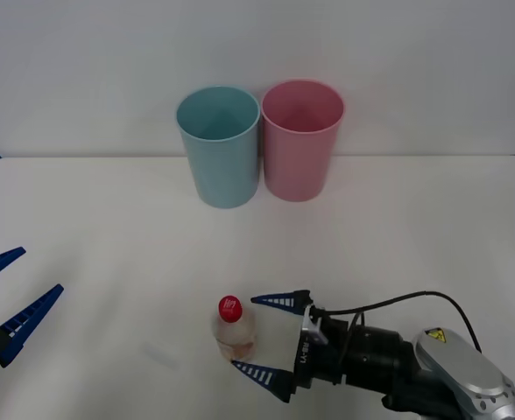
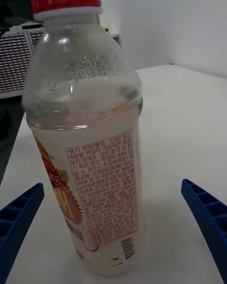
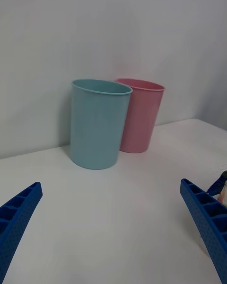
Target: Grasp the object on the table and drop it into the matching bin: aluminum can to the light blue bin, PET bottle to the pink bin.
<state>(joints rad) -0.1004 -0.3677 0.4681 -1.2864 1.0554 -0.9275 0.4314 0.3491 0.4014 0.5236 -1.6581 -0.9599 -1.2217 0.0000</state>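
Small clear plastic bottle (image 1: 234, 331) with a red screw cap stands upright on the white table (image 1: 109, 254), just ahead of the right gripper (image 1: 270, 339), whose jaws gape wide, empty, flanking it. Left gripper (image 1: 8, 296) waits open, well apart.

Looks like a lab test cell, not a home. I'm at a plain white table (image 1: 109, 227) pushed against a bare white wall (image 1: 257, 44). On it, two plastic bins, light blue (image 1: 220, 149) and pink (image 1: 299, 143), staged side by side. Past the table edge, what looks like perforated equipment housing (image 2: 14, 61).
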